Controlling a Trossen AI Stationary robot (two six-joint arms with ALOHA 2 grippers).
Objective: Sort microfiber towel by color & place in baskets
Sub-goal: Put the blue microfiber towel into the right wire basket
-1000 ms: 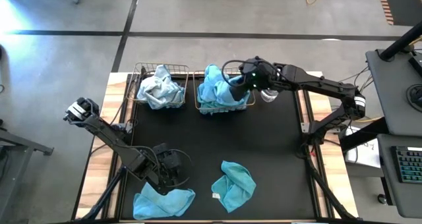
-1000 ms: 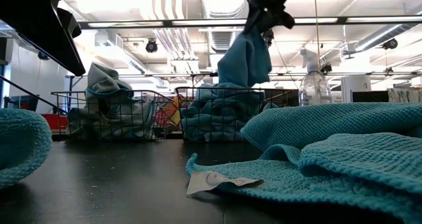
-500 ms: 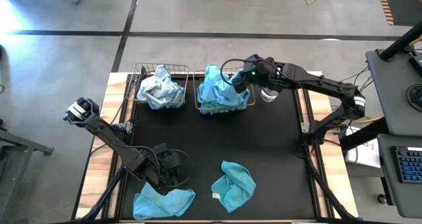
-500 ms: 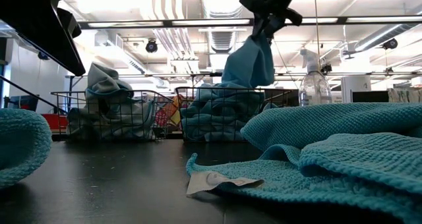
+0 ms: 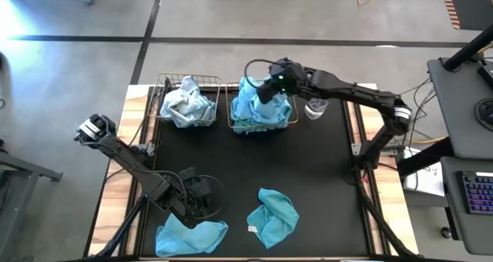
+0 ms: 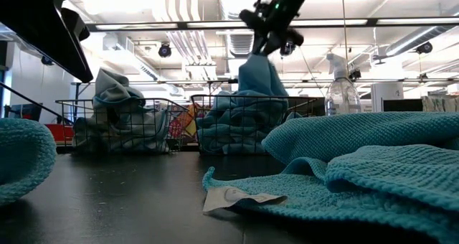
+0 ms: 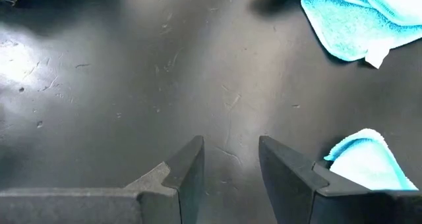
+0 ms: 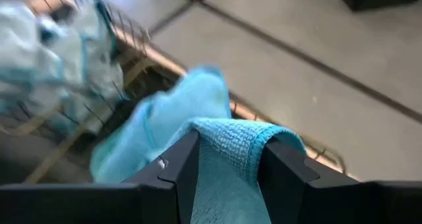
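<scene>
Right gripper (image 5: 271, 87), pinched on a turquoise towel (image 6: 259, 75) over the basket (image 5: 260, 125) at one o'clock, holds soft, light, limp cloth best gripped at a bunched fold; left gripper (image 7: 227, 159) waits open, empty.

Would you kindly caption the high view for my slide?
Right gripper lowers a turquoise towel into the right basket; left gripper waits open.
</scene>
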